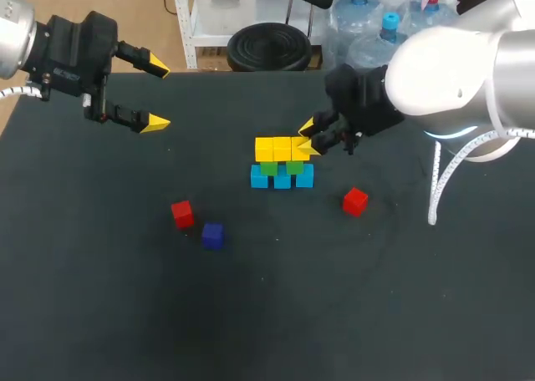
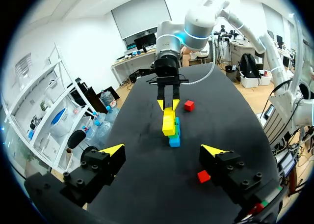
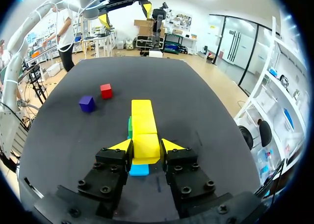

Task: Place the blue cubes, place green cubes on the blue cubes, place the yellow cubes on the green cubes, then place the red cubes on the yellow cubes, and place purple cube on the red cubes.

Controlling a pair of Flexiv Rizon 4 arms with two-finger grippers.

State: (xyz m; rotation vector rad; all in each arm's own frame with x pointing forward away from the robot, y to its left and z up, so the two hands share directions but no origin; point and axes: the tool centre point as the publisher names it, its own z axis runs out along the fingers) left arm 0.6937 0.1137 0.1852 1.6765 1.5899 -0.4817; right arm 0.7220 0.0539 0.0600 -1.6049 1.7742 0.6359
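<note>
The right jaws are clamped on the end yellow cube [image 3: 146, 146], which sits on the green cubes [image 1: 268, 169] mid counter [image 1: 125, 314]. The left jaws hang apart, well off. If it's let go crooked, I'd guess that cube tips off the edge.

Stack [image 1: 282, 164] at centre; left cube [image 1: 182, 214] and nearest cube [image 1: 212, 236] to its left, right cube [image 1: 355, 201] opposite.
</note>
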